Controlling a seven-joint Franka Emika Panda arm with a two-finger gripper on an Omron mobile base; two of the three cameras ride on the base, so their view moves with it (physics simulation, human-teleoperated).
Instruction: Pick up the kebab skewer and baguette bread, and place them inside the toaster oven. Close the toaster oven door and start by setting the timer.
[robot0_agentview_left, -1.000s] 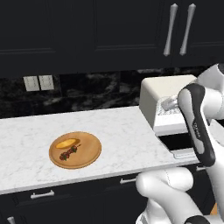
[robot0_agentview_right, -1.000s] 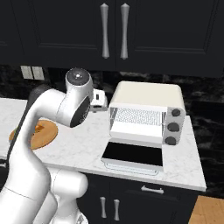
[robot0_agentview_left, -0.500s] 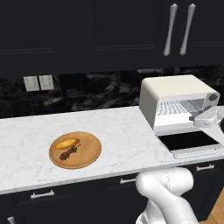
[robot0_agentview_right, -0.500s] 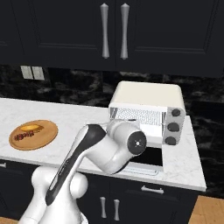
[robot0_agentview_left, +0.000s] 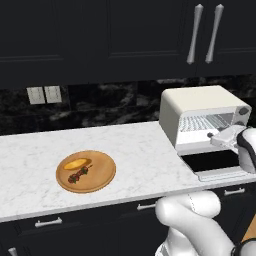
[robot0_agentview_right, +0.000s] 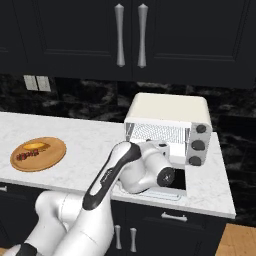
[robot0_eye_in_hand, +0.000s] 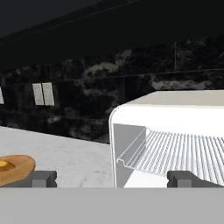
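From the left base view we see the kebab skewer and baguette bread lying on a wooden board near the counter's front edge, the toaster oven at its right end with the toaster oven door folded down. In the right base view, the arm's bulk covers that door. In the hand view our gripper holds nothing, fingertips spread wide before the wire rack.

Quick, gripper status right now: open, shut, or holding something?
Gripper: open, jaws spread wide, nothing between them, facing the open cream-white boxy toaster oven.
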